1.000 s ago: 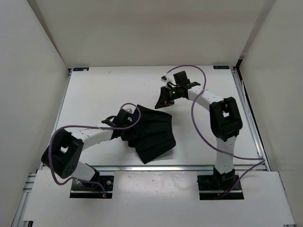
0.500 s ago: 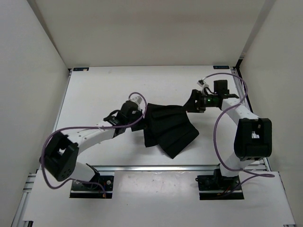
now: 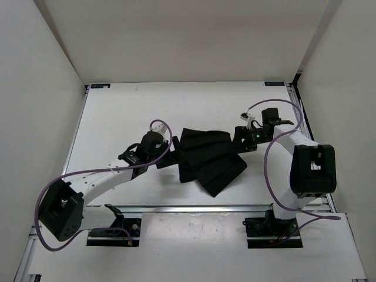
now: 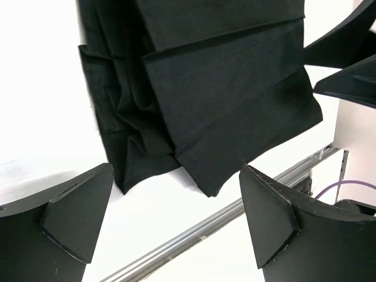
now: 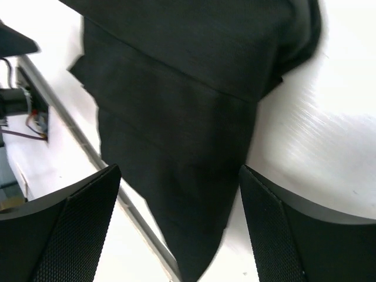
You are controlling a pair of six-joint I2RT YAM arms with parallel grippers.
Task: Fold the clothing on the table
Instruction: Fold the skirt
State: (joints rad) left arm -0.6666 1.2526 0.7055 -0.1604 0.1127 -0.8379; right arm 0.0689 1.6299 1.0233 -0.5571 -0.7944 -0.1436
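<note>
Top external view: the clothing (image 3: 208, 161) lies part-folded on the bench (image 3: 129, 111), with the left hand (image 3: 171, 150) and right hand (image 3: 240, 141) wide open and empty at its sides, seemingly between folds, so next comes a fresh edge grasp.

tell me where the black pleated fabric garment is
Top view: the black fabric garment lies on the white table near its front edge, between the left gripper and right gripper.

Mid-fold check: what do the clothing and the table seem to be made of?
The clothing: soft woven fabric, matte black, judging by its sharp pleats and wrinkles. The table: a hard, smooth white board, perhaps laminate, mostly matte with a faint sheen. Its edge rail looks like bare aluminium, silvery and grooved.
</note>
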